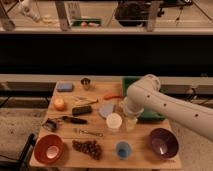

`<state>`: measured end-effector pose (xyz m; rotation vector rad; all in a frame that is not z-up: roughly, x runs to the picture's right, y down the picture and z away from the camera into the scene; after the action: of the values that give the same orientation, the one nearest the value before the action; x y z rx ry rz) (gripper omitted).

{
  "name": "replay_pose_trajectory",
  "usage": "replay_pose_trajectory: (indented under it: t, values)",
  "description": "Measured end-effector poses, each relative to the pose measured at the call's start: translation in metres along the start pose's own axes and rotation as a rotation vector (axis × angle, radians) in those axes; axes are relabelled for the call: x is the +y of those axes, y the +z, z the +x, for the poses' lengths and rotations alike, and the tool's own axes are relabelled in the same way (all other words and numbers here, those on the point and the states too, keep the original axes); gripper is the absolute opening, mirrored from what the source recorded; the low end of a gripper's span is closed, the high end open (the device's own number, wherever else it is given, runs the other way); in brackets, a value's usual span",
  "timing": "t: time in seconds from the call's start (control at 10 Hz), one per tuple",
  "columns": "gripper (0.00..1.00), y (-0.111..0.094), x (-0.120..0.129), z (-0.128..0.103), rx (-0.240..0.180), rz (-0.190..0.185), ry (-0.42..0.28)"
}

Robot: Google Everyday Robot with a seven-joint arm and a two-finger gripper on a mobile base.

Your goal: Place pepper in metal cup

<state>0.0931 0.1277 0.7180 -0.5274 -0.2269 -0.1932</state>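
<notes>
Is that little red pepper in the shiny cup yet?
Out. The pepper lies on the table, apart from the metal cup; the tool hangs beside the white cup.

One camera looks down from high on the near side; the whole worktop [106, 158] shows; the pincer [131, 120] hangs right of centre.

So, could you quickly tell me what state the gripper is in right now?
Gripper: cannot be told; it hangs just right of the white cup, apart from the pepper.
</notes>
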Motion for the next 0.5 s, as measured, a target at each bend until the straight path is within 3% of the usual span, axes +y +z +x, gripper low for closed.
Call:
replay_pose_trajectory:
  t: [0.5]
  values:
    - [0.8,0.003,-0.054,-0.034,-0.055,0.033,-0.057]
